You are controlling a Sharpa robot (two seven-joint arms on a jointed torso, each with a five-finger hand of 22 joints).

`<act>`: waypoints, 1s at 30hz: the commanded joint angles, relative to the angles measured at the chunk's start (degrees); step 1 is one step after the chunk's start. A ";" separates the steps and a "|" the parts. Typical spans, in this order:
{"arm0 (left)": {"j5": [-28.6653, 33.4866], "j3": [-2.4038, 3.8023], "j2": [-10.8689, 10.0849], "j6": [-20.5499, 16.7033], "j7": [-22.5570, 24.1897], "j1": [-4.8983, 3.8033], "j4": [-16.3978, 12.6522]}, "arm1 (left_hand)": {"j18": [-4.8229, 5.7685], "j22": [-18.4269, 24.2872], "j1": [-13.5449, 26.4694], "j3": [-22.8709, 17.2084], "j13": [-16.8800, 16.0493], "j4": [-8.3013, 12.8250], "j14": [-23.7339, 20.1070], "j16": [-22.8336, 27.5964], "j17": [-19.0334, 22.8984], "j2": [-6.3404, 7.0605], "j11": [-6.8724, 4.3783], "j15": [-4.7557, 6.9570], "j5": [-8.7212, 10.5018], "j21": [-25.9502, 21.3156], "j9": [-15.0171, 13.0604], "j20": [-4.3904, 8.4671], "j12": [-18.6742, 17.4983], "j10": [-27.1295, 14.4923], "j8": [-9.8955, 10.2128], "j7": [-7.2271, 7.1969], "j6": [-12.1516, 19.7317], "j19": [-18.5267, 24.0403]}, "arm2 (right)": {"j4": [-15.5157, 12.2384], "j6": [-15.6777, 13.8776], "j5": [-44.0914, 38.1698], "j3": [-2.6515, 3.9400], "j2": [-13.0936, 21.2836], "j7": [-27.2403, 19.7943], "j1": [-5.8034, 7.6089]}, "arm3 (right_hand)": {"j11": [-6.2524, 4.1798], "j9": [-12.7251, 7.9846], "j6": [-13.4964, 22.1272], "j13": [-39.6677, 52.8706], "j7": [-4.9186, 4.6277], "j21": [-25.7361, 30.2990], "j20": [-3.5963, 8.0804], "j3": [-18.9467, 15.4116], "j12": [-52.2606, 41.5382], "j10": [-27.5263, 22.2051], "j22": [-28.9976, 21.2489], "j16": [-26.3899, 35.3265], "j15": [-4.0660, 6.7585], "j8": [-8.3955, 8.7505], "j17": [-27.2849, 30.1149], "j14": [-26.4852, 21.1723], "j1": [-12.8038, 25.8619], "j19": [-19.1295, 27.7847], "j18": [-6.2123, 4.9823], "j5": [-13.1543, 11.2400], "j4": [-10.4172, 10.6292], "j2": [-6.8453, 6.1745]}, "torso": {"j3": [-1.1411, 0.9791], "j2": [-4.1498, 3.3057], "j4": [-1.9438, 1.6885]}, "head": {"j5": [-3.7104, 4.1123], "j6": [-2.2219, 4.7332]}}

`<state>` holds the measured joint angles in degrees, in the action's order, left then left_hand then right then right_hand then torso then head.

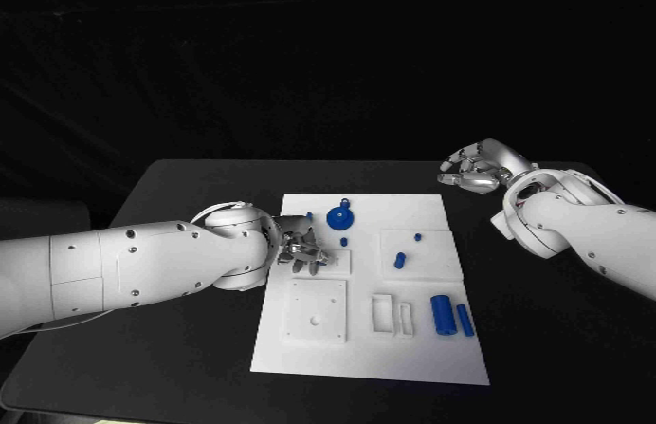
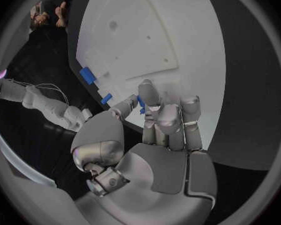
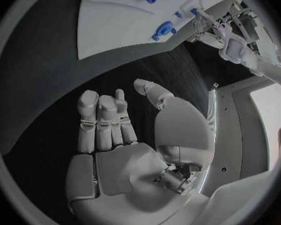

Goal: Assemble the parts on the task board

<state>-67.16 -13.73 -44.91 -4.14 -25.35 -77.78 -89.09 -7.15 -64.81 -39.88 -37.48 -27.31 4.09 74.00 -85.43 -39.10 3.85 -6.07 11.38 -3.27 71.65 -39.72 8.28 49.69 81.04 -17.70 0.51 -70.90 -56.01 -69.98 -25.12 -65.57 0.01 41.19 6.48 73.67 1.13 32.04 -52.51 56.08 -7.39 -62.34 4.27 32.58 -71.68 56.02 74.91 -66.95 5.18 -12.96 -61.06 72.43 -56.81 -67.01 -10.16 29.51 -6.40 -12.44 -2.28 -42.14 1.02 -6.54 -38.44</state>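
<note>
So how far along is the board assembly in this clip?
Early, by the look of it. Nothing is clearly assembled: a blue cylinder and a slimmer blue bar lie loose on the task board, and a round blue part sits near its far edge. The left robot hand is over the board, apparently pinching a small blue piece. The right robot hand waits off the board, open.

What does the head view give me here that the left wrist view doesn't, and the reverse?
Head view alone: the right hand raised over bare table beyond the board, holding nothing; the round blue part, two blue cylinders and the white square block. Left wrist view alone: a small blue part pinched between the fingertips. Both: the left hand over the task board.
</note>
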 commanded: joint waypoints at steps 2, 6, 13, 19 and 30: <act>0.23 -0.02 0.10 -0.04 -0.19 0.07 0.26 | -0.12 -0.08 0.45 0.14 0.13 -0.88 0.06 -0.29 0.12 1.03 0.54 0.03 0.28 -0.27 0.11 6.73 0.15 -0.02 -0.30 0.02 0.35 0.10 | -0.05 0.56 -0.17 0.01 -0.01 -0.53 -0.01 | 0.26 -0.10 -0.18 -0.10 -0.45 0.23 0.38 -0.14 -0.26 0.01 0.85 -0.13 -0.30 0.00 0.06 -0.19 0.13 -0.04 -4.84 0.35 -0.01 0.47 | 0.03 -0.01 0.01 | -0.02 0.08; 0.23 -0.01 0.22 -0.15 -0.13 0.06 0.49 | -0.17 -0.08 1.68 0.73 0.15 -2.27 -0.03 -0.33 0.14 3.24 0.54 0.02 0.50 -0.30 0.02 6.77 0.14 -0.04 -0.46 0.02 0.47 0.14 | -0.03 0.58 -0.17 0.01 -0.02 -0.55 -0.01 | 0.26 -0.10 -0.17 -0.10 -0.45 0.23 0.38 -0.14 -0.26 0.01 0.85 -0.13 -0.30 0.00 0.06 -0.20 0.13 -0.04 -4.84 0.35 -0.01 0.47 | 0.03 0.00 0.00 | 0.03 0.13; 0.30 0.02 0.27 -0.26 -0.09 0.06 0.67 | -0.43 -0.04 2.11 -0.72 0.17 -6.17 -0.06 -0.42 0.22 6.78 0.48 0.10 0.49 -0.26 -0.24 6.96 0.16 -0.01 -0.86 -0.02 0.74 -0.07 | -0.01 0.59 -0.17 0.01 -0.02 -0.56 -0.01 | 0.26 -0.10 -0.17 -0.11 -0.45 0.24 0.39 -0.14 -0.27 0.01 0.85 -0.13 -0.30 0.00 0.07 -0.20 0.13 -0.04 -4.84 0.36 -0.02 0.47 | -0.01 0.00 0.00 | 0.10 0.11; 0.50 0.04 0.32 -1.02 0.09 0.06 0.87 | -0.49 -0.02 1.74 -1.55 0.17 -8.46 -0.06 -0.44 0.30 8.45 0.50 0.09 0.47 -0.18 -0.42 6.98 0.15 0.00 -1.10 -0.01 0.91 -0.19 | -0.01 0.60 -0.17 0.01 -0.02 -0.57 -0.01 | 0.26 -0.11 -0.17 -0.11 -0.45 0.23 0.39 -0.14 -0.27 0.01 0.85 -0.14 -0.30 0.00 0.07 -0.19 0.13 -0.05 -4.84 0.37 -0.02 0.47 | -0.01 0.01 -0.01 | 0.11 0.15; 2.06 0.55 -0.35 -2.23 0.76 0.06 0.29 | -0.56 0.04 0.63 -2.19 0.31 -10.55 -0.22 -0.11 0.57 11.53 0.61 0.02 0.47 -0.14 -0.54 7.01 -0.17 -0.27 -1.12 0.12 1.48 -0.23 | -0.01 0.57 -0.17 0.01 0.04 -0.60 -0.02 | 0.26 -0.11 -0.17 -0.12 -0.45 0.24 0.39 -0.14 -0.28 0.01 0.85 -0.14 -0.30 -0.01 0.07 -0.19 0.14 -0.05 -4.84 0.38 -0.03 0.47 | 0.00 0.01 -0.04 | 0.17 0.24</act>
<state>-66.61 -13.28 -45.19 -5.11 -25.40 -77.72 -88.52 -7.14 -64.79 -39.23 -39.71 -27.05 -6.28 74.00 -85.64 -38.57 15.01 -5.85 11.31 -2.93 71.65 -40.22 8.28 49.69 80.82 -18.61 0.61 -69.65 -56.01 -69.94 -25.12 -65.55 0.01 41.24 6.45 73.67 1.13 32.00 -52.60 56.02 -7.31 -62.33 4.26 32.58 -71.79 56.02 74.91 -66.95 5.18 -12.96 -61.07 72.43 -56.81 -67.00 -10.15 29.51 -6.40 -12.44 -2.28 -42.14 0.99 -6.37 -38.21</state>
